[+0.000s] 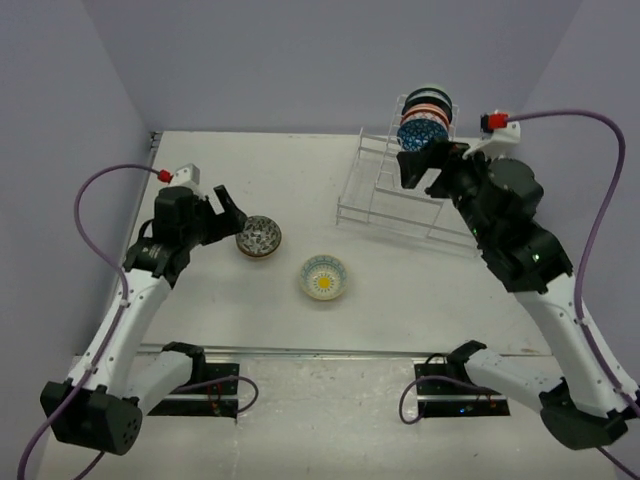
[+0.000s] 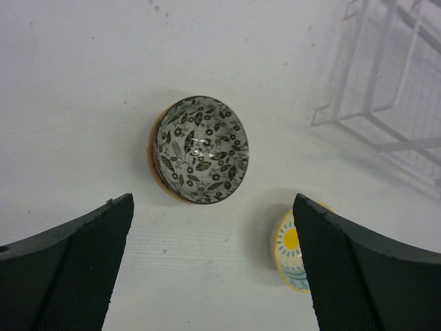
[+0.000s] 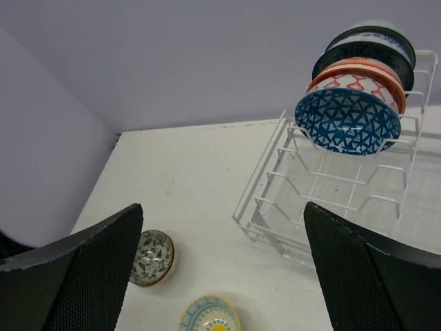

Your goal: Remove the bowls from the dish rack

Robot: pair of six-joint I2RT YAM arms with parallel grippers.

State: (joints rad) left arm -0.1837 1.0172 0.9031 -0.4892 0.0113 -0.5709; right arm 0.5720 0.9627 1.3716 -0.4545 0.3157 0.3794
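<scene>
Two bowls sit upright on the table (image 1: 200,310), left of the dish rack (image 1: 385,195): the floral bowl (image 1: 259,237) and the yellow bowl (image 1: 324,277). At least three more stand on edge in the rack's tall tier at far right, in a row running near to far. The blue bowl (image 3: 348,118) is nearest my right gripper (image 1: 424,172), which hangs just on its near side, jaws wide and empty. The bowl's patterned outside faces me, and I judge the reach is short. My left gripper (image 1: 228,215), also spread and empty, is beside the floral bowl, well apart from the rack.
</scene>
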